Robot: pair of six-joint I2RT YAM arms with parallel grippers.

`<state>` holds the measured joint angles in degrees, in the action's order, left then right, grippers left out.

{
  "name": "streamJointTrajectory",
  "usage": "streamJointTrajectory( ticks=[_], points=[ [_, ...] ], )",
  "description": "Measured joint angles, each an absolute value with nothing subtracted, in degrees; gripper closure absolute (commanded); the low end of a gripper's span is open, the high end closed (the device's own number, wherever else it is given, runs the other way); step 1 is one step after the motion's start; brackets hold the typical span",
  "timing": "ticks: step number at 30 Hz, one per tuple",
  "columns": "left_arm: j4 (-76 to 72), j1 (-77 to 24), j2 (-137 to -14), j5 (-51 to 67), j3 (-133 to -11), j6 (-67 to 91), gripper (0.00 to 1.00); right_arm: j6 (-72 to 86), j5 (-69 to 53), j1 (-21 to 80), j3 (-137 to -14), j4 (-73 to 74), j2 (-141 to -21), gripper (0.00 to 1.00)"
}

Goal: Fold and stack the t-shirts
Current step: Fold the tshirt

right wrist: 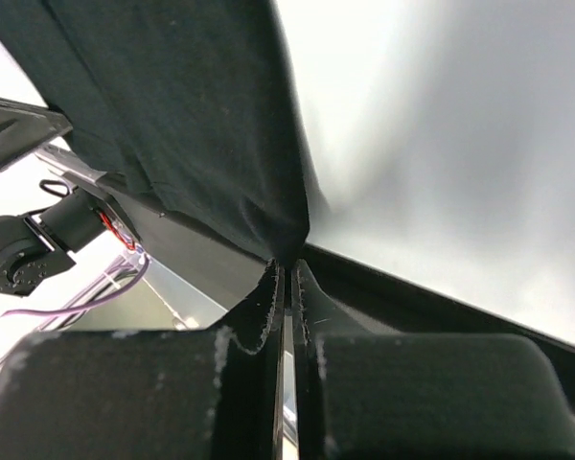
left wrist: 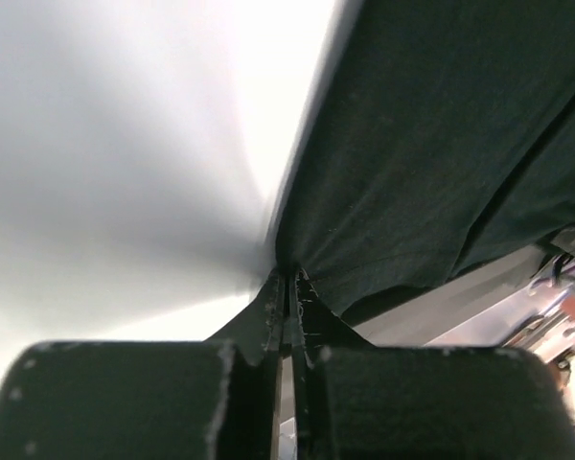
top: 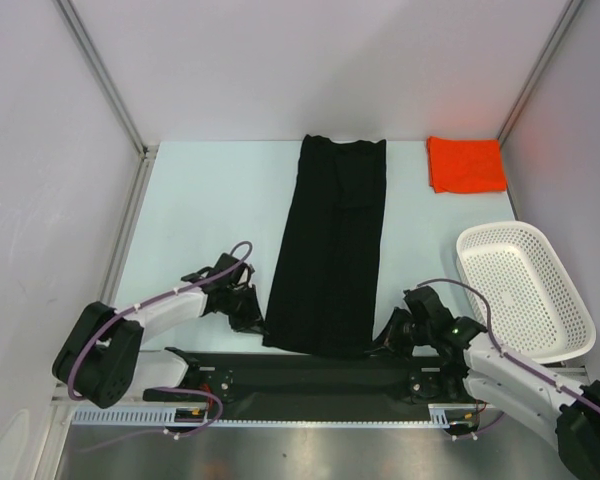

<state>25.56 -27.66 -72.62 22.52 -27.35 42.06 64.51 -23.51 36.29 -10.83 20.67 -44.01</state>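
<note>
The black t-shirt (top: 330, 240) lies folded into a long narrow strip down the middle of the table, its near end at the arms. My left gripper (top: 258, 322) is shut on the near left corner of the black t-shirt (left wrist: 431, 144). My right gripper (top: 380, 342) is shut on the near right corner of the black t-shirt (right wrist: 172, 125). The orange-red t-shirt (top: 466, 164) lies folded at the far right corner of the table, apart from both grippers. The pale blue print is hidden.
A white mesh basket (top: 525, 290) stands at the right edge, just beyond my right arm. The black base plate (top: 310, 375) of the arms runs along the near edge. Grey walls close in the far side and both flanks.
</note>
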Motion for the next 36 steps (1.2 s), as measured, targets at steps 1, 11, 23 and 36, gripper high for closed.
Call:
streamJointTrajectory(
  ticks=[1, 11, 23, 36],
  points=[
    [25.7, -28.2, -72.4, 22.5, -27.3, 42.1, 0.71, 64.5, -23.2, 36.3, -10.8, 21.6, -42.8, 1.0],
    [32.2, -29.6, -63.4, 18.1, -28.1, 43.0, 0.36, 64.5, -21.0, 36.3, -10.8, 29.6, -37.0, 1.0],
    [25.8, -30.5, -68.6, 24.9, -25.3, 44.6, 0.51, 62.8, -20.0, 35.6, -11.7, 32.5, -38.3, 1.0],
    [25.7, -32.0, -66.4, 23.3, -23.7, 46.1, 0.62, 61.0, -21.2, 32.7, -11.8, 32.5, -38.7, 1.0]
  ],
)
